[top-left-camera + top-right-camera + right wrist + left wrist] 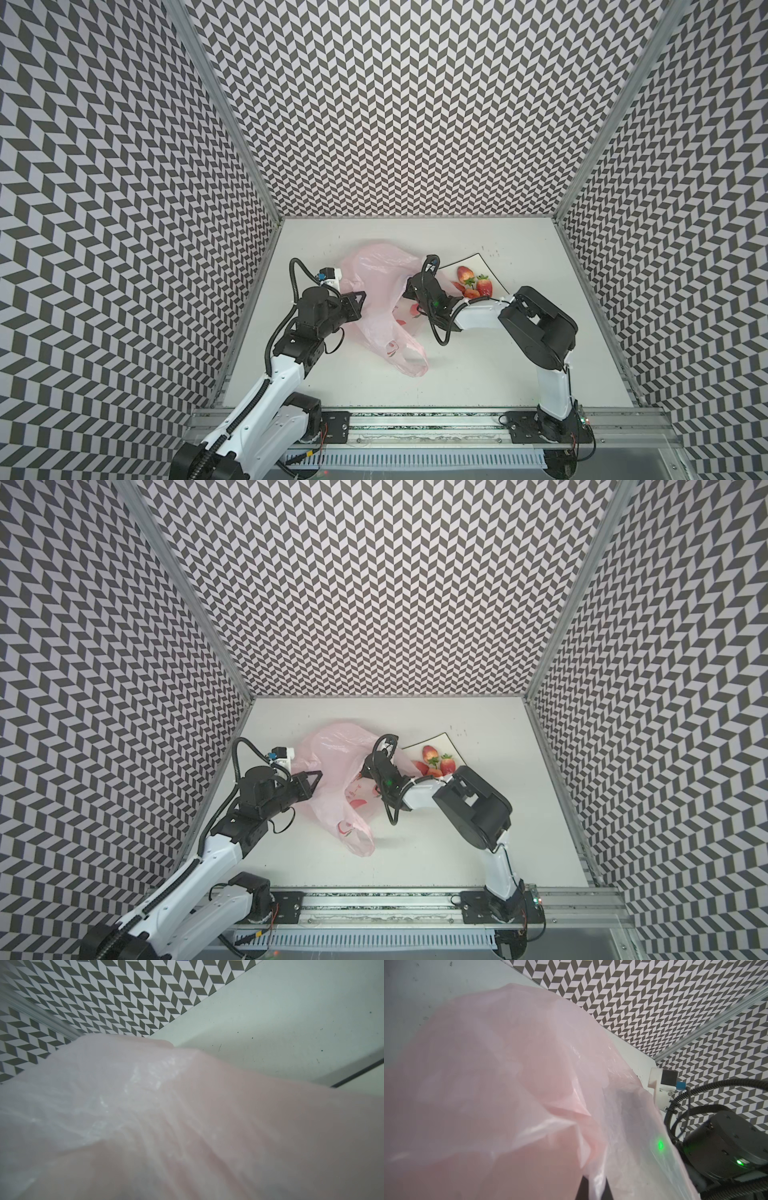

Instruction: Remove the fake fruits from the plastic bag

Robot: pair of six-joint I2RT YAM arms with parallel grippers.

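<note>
The pale-pink plastic bag (374,274) (332,750) lies crumpled mid-table, its loop handles (411,361) trailing toward the front. My left gripper (450,1187) is shut on a fold of the bag's film at its left side (360,301). My right gripper (409,291) (365,769) reaches into the bag from the right, and film (187,1126) covers its fingers. Outside the bag, a few red strawberries lie on the plate. Red shapes (414,308) show through the film; whether they are prints or fruit is unclear.
The square white plate with a black rim (478,259) (440,739) (357,1076) sits right behind my right wrist. Chevron-patterned walls (415,124) close in the left, back and right. A metal rail (415,419) runs along the front edge.
</note>
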